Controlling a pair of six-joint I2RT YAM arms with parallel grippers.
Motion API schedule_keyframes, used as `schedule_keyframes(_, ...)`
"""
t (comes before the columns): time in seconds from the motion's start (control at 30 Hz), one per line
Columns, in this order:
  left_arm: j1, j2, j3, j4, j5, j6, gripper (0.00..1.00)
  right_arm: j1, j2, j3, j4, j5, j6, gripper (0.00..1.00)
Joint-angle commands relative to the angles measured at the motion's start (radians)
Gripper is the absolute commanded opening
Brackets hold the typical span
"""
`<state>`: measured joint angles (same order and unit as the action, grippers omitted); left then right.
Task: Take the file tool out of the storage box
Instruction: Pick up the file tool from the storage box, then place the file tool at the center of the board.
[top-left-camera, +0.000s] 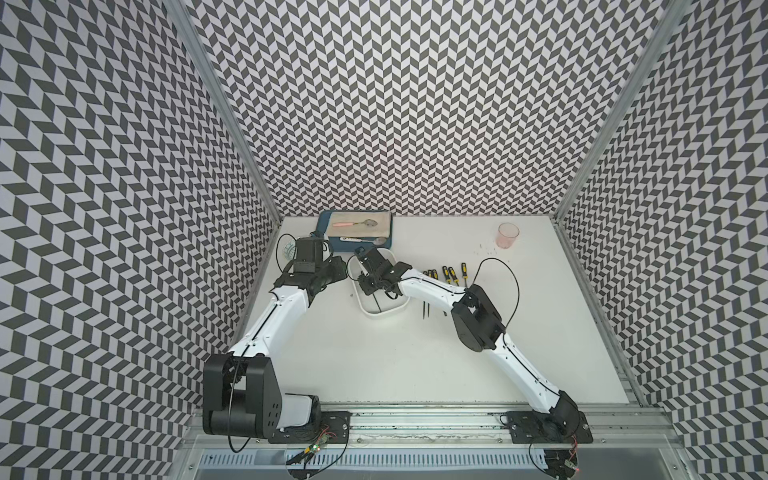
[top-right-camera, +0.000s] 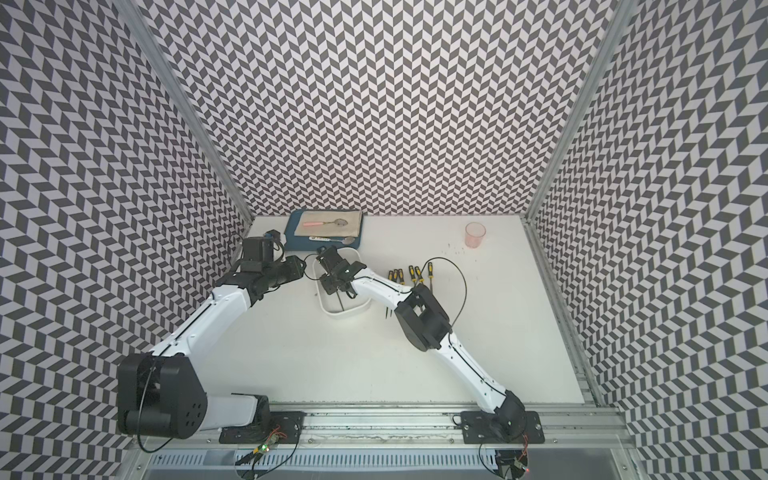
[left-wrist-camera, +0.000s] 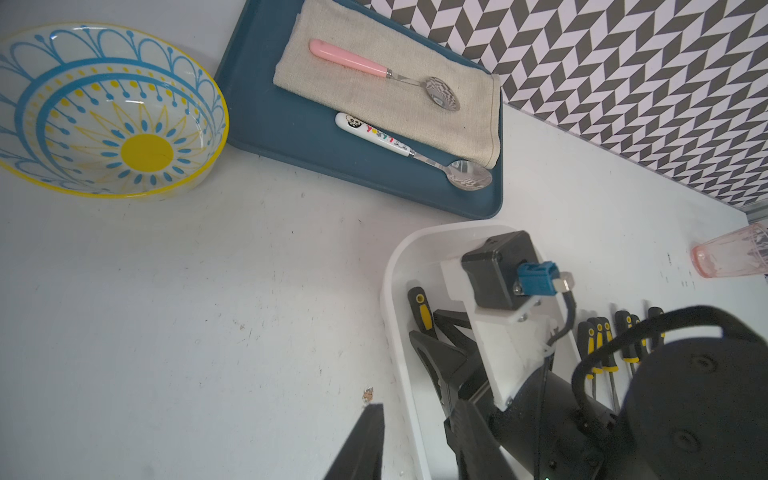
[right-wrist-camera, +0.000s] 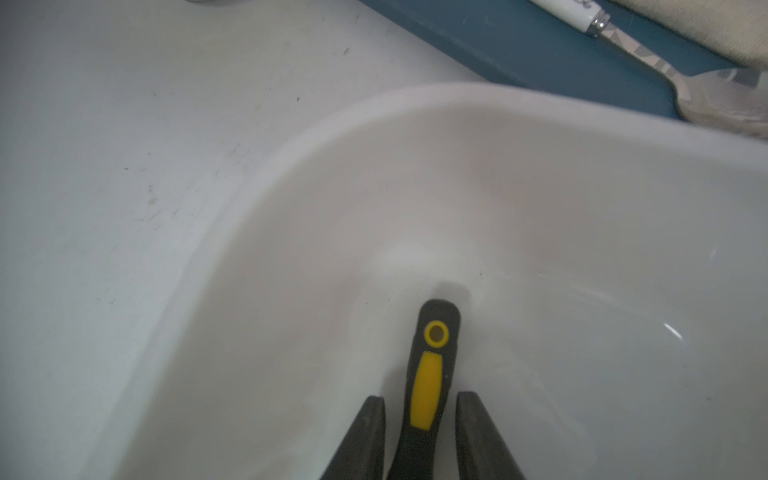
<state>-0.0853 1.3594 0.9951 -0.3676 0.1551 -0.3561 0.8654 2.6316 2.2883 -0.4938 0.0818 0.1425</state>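
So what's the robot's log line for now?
step: grasp file | right hand: straddling handle, grip unclear | file: inside storage box | taken out: not yet

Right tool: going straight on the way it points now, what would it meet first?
The right tool straddles the file handle inside the storage box. Straight on, it would probably meet the box's curved end wall first, or its floor if the tool slopes down; depth is unclear.

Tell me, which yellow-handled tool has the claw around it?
The file alone inside the white storage box; the right gripper straddles its handle. The other files lie in a row on the table.
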Motion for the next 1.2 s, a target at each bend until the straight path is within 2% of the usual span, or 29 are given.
schedule_keyframes(0.0, -0.005, -0.015, 0.004, 0.016, 0.010, 0.006, 0.34, 0.004, 0.027, -0.008, -0.026, -0.014, 0.014, 0.24)
schedule_keyframes(0.3, -0.005, -0.014, 0.005, 0.013, 0.004, 0.008, 0.34, -0.002, -0.064, -0.093, 0.073, -0.042, 0.055, 0.12)
schedule_keyframes(0.87, -0.004, -0.021, 0.005, 0.009, -0.014, 0.010, 0.34, -0.021, -0.470, -0.325, 0.261, -0.014, 0.057, 0.07)
schedule_keyframes(1.03, -0.004, -0.023, 0.005, 0.009, -0.017, 0.010, 0.34, -0.059, -0.600, -0.423, 0.255, 0.043, 0.049, 0.00)
schedule_keyframes(1.17, -0.004, -0.027, 0.004, 0.009, -0.019, 0.010, 0.34, -0.125, -0.718, -0.547, 0.251, 0.069, 0.036, 0.00)
